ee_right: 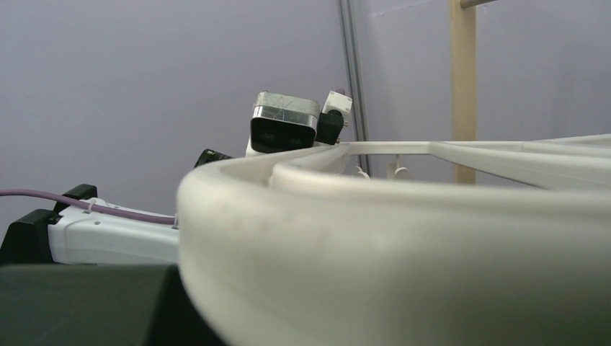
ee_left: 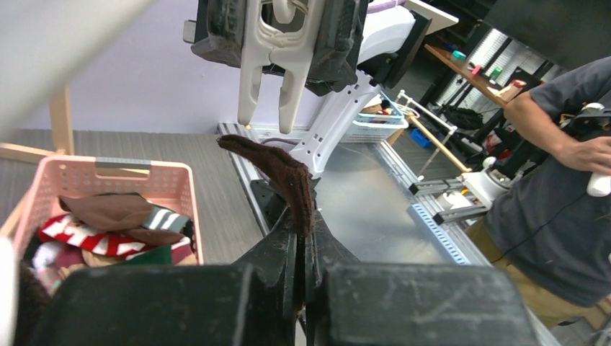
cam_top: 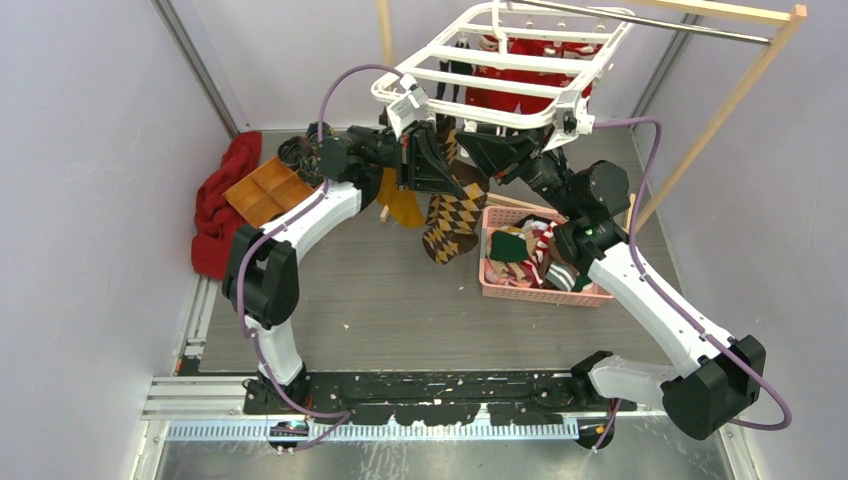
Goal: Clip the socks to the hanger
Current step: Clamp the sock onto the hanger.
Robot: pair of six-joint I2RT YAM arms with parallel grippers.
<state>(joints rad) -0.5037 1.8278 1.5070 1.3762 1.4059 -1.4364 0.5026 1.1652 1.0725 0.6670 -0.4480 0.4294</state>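
Left claw (ee_left: 302, 241) pinches brown sock (ee_left: 277, 167); right claw (ee_left: 281, 54) squeezes clip (ee_left: 290, 97).

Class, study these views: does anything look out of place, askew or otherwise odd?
The red cloth lies crumpled against the left wall beside the wooden tray, away from the basket of socks. The hanger looks tilted.

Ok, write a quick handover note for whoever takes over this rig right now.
Left claw: shut on the cuff of the brown argyle sock, held just under the clip.
Right claw: shut on that white clip at the hanger's near edge.
Done: red socks already hang under the hanger.
Left: get this cuff into the clip, then do the basket socks in the pink basket.
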